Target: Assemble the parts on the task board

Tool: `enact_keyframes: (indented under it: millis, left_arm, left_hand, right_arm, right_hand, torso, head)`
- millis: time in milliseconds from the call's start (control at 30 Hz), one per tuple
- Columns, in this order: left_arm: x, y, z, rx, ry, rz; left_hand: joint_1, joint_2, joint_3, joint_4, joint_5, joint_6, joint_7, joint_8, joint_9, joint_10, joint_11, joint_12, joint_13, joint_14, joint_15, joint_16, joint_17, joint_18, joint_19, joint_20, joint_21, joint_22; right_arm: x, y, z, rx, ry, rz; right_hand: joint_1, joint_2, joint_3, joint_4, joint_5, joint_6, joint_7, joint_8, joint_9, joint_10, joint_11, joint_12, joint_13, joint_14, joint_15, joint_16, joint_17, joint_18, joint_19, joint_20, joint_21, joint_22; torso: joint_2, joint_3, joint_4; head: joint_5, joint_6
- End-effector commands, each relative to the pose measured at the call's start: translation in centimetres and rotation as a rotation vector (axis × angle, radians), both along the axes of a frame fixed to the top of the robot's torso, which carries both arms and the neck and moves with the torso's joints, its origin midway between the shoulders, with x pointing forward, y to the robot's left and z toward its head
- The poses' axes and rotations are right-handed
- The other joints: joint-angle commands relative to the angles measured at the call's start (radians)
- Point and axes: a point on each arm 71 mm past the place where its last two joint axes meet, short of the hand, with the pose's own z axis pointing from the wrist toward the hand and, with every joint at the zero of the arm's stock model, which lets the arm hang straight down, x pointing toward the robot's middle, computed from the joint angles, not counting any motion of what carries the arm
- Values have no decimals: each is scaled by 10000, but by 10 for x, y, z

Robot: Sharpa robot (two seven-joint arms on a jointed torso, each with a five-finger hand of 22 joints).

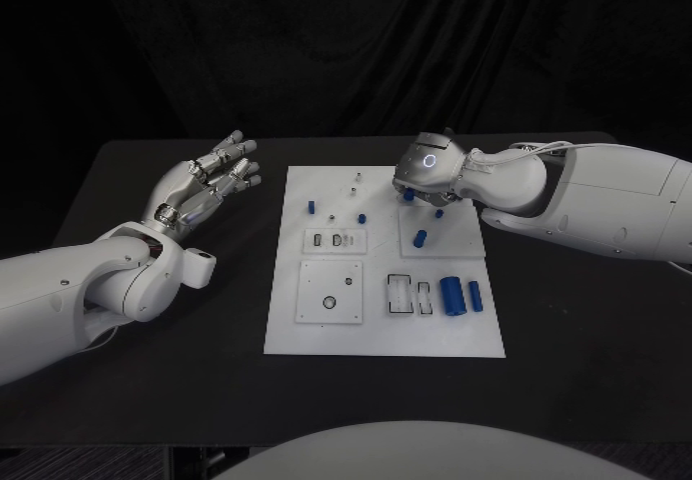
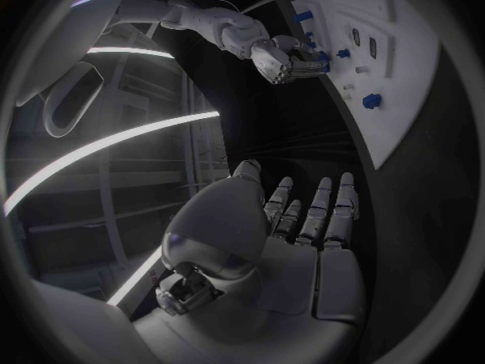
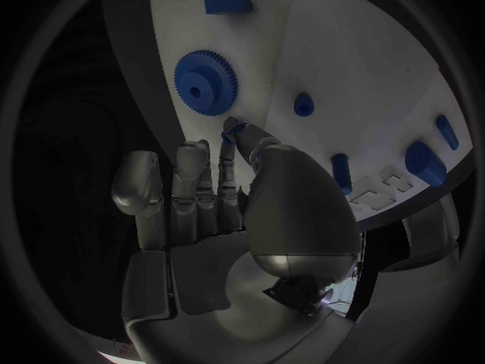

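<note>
The white task board (image 1: 382,330) lies in the middle of the black table. My right hand (image 1: 428,172) hangs over its far right corner, fingers pointing down. In the right wrist view the thumb and a fingertip (image 3: 234,128) pinch a small blue part (image 3: 226,136) just beside a blue gear (image 3: 205,73) that lies flat on the board (image 3: 334,48). My left hand (image 1: 211,180) floats open over the table left of the board, fingers spread and holding nothing. The left wrist view also shows the right hand (image 2: 279,57) on the board's edge.
Blue pegs (image 1: 313,207) (image 1: 364,215) (image 1: 420,238) stand on the board's far half. Two blue cylinders (image 1: 451,294) (image 1: 475,294) lie at its right, next to slotted recesses (image 1: 408,296). A plate with an oval hole (image 1: 330,298) sits near the middle. A blue block (image 3: 226,2) lies to the right of the gear.
</note>
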Motion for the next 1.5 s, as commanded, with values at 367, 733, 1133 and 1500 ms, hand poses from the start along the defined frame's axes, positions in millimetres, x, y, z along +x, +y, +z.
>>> enact_keyframes:
  millis: [367,733,1133,1500]
  left_arm:
    - [0,-3,4,-179,-487,-315]
    - [0,-3,4,-169,-473,-311]
    - [0,-2,4,-160,-476,-281]
    - [-1,-1,4,-153,-454,-266]
  left_hand:
    - [-62,35,11,-16,49,34,1,39,6,11,59,42,10,49,2,48,9,-88,67,-13,-1,0]
    - [-48,38,20,-19,67,67,11,43,9,10,65,42,9,47,4,50,9,-90,63,-14,-4,-1]
    - [-37,41,27,-21,79,91,30,48,12,12,70,42,10,49,5,54,9,-91,64,-14,-4,-1]
    - [-27,40,32,-23,91,73,38,45,10,12,76,42,10,50,6,56,9,-92,67,-14,-3,0]
  right_arm:
    - [3,4,3,118,-243,-194]
    - [3,2,2,164,-149,-252]
    - [1,-3,11,670,-429,-177]
    - [-1,-23,57,2698,209,-713]
  right_hand:
    - [-214,-166,191,155,27,-1795,-433,-1196,-198,-422,81,50,199,-166,11,-15,-145,2,-21,46,-241,75]
    - [-230,-226,244,167,23,-2239,-584,-1315,-507,-551,78,46,253,-165,10,13,-137,2,-1,49,-282,124]
    - [-86,-178,355,96,34,-2206,-623,-1264,-587,-552,35,68,280,-155,13,23,-143,0,16,48,-290,154]
    - [136,-73,618,0,33,-2101,-620,-1225,-708,-511,-20,108,308,-1,15,222,114,-74,264,41,1,444]
  torso:
    - [-5,2,-10]
    - [-2,4,-13]
    - [-6,6,-19]
    - [-2,9,-17]
  head:
    - [-4,-15]
    - [5,-17]
    - [52,9]
    - [22,30]
